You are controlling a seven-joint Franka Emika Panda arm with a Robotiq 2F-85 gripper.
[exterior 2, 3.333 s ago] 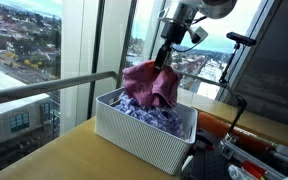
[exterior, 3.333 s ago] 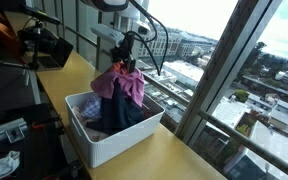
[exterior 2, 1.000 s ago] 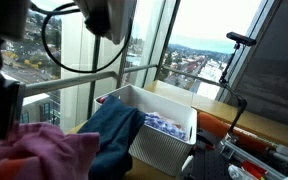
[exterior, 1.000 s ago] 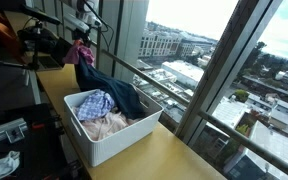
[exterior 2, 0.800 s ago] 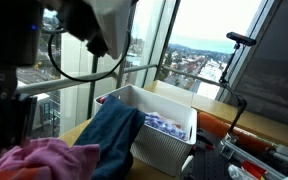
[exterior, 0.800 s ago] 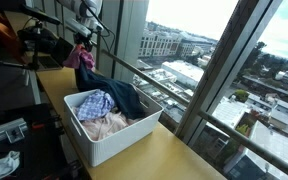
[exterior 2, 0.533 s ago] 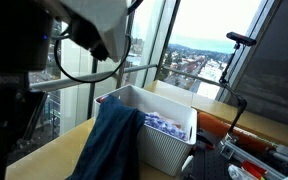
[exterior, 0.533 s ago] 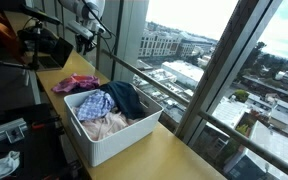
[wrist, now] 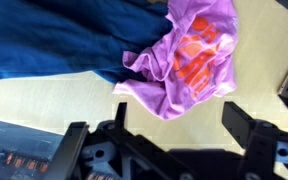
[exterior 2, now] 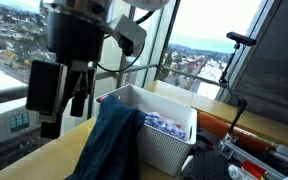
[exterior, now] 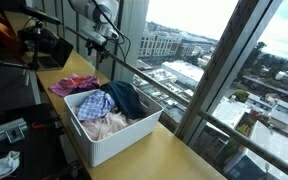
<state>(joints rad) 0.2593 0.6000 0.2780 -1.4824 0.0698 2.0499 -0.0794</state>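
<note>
A pink garment (exterior: 74, 84) with an orange print lies crumpled on the wooden table, just past the far end of the white bin (exterior: 119, 145). In the wrist view the pink garment (wrist: 184, 55) is directly below my gripper (wrist: 181, 120), whose jaws stand wide apart and hold nothing. My gripper (exterior: 96, 42) hangs well above the table, apart from the cloth. A dark blue garment (exterior: 126, 98) is draped over the bin's rim; it also shows in an exterior view (exterior 2: 109, 145) and in the wrist view (wrist: 54, 40). My gripper (exterior 2: 60, 92) fills the left foreground there and the pink garment is out of view.
A plaid cloth (exterior: 94, 104) and a pale pink cloth (exterior: 106, 126) lie inside the bin (exterior 2: 169, 135). A metal window railing (exterior: 164, 85) and glass run along the table's far side. Black camera gear (exterior: 42, 45) stands at the table's end.
My gripper held the pink garment in the air a second ago. Its jaws have opened, the garment has dropped onto the table, and the gripper is clear of it.
</note>
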